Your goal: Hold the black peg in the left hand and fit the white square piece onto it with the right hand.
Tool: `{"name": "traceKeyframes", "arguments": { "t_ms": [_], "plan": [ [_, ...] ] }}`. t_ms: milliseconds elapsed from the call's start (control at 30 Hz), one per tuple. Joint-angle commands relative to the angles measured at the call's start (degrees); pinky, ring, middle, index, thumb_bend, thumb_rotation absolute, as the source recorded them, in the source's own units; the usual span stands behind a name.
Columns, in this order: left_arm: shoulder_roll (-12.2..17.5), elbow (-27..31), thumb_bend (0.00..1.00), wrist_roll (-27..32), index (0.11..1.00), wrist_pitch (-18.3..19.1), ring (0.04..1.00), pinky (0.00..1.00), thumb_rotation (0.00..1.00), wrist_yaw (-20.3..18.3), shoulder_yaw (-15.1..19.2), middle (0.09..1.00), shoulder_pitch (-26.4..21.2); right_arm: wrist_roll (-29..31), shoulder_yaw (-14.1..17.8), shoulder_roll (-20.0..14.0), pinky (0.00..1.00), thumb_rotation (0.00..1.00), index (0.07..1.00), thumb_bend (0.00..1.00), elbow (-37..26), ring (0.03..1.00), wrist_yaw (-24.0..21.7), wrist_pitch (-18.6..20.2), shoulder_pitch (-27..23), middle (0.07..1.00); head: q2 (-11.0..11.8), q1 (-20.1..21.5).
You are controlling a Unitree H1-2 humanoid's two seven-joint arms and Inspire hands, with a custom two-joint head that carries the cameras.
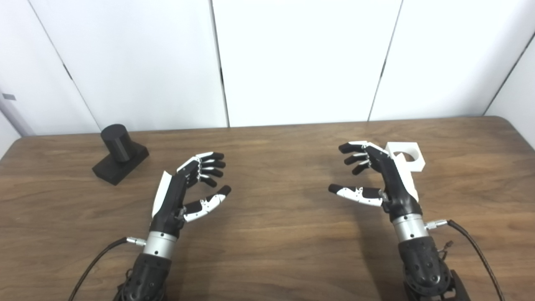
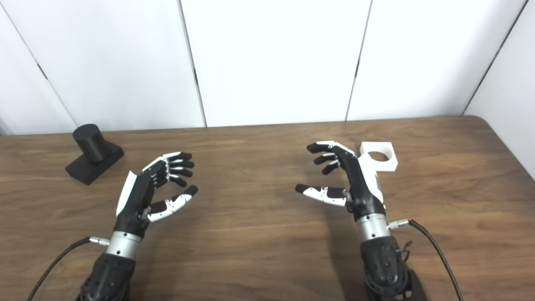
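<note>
White wall panels (image 1: 301, 58) in the bg, brown wood counter (image 1: 276, 234) up front. Black peg (image 1: 117, 144) is a short cylinder standing upright on a flat black base, sitting on the counter near the back-left corner, not far from the wall. Left hand (image 1: 184, 188) is to the right of the peg & nearer the camera, well apart from it, holding nothing; fingers (image 1: 211, 163) curled a bit but spread, thumb apart below them. Right hand (image 2: 351, 177) is way over on the far side from the peg, also empty w/ fingers spread & thumb sticking out toward the middle. White square piece (image 2: 378, 156) w/ a round hole lies flat on the counter just behind/beside the right hand, about as far back as the peg's base. Partly hidden in the left eye view, can't tell if they touch. Both hands are raised above the counter, palms facing each other.
</note>
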State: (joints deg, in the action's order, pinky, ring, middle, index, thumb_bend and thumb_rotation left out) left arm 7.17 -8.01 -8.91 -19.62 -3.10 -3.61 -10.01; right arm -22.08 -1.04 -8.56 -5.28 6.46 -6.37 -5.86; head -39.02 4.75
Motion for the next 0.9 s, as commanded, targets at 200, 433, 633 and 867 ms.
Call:
{"name": "traceKeyframes", "arguments": {
  "t_ms": [200,433,633,867],
  "plan": [
    [-0.05,0.16,0.54,-0.87,0.722,-3.19,0.636,0.52,0.0,0.93,-0.02,0.688,-2.19,0.54,0.32,-0.61,0.47,0.0,0.661,0.6,-0.65,0.608,0.44,-2.49,-1.61,0.691,0.14,-0.61],
    [-1.03,0.51,0.54,-1.23,0.718,-2.33,0.63,0.5,0.0,0.88,-0.47,0.684,-2.01,1.24,0.81,-1.23,0.47,0.0,0.662,0.6,-0.86,0.615,-0.03,-2.2,-1.31,0.69,1.2,-7.7],
    [-2.98,0.36,0.54,-3.1,0.704,-1.74,0.626,0.49,0.0,1.64,-1.57,0.682,-1.87,2.87,1.91,-2.48,0.47,0.0,0.65,0.6,-1.63,0.602,-0.7,-2.54,-0.73,0.678,2.97,-14.86],
    [-5.81,0.04,0.54,-6.09,0.695,1.44,0.66,0.54,0.0,2.88,-3.2,0.689,-1.69,4.94,3.41,-4.21,0.47,0.0,0.643,0.59,-2.11,0.599,-1.9,-1.51,-0.4,0.676,5.91,-22.86]
  ]
}}
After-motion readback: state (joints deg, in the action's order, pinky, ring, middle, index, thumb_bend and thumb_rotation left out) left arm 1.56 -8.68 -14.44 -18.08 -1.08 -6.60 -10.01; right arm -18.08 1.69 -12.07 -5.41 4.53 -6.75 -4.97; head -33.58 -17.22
